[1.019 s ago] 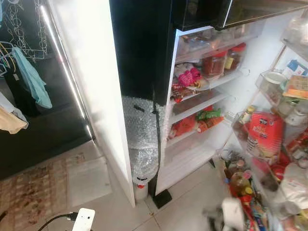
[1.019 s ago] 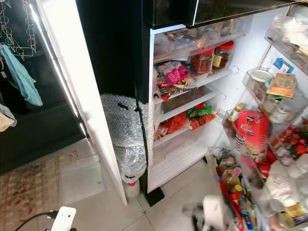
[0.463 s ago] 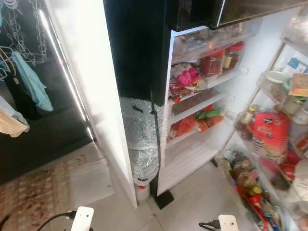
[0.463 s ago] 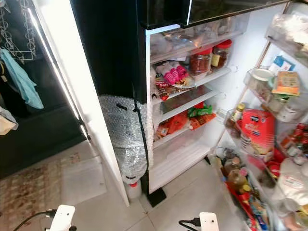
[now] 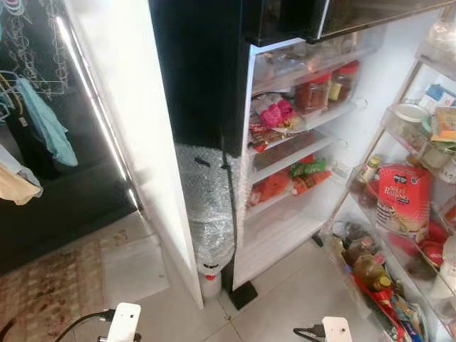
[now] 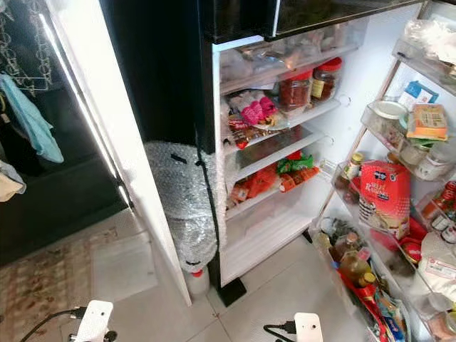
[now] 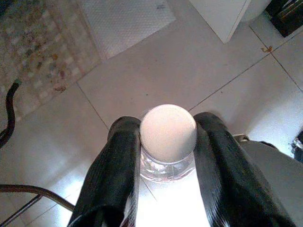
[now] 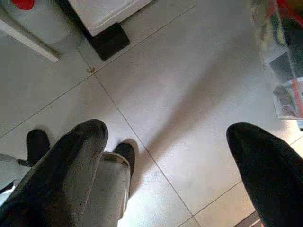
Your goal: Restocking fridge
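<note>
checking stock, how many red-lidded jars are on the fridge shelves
2, side by side on the upper shelf: a larger jar and a smaller jar to its right. Others may be hidden behind the packets.

White-capped clear bottle (image 7: pixel 168 142) between black fingers (image 7: pixel 113 175); pale grey floor tiles (image 8: pixel 189 85); red snack bag (image 6: pixel 383 196); teal cloth (image 5: pixel 46 117); floral patterned rug (image 5: pixel 43 285)

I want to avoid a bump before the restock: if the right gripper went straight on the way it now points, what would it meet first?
Probably the pale tiled floor. The open right gripper points down at bare tiles, nothing between its black fingers. How far below is unclear.
</note>
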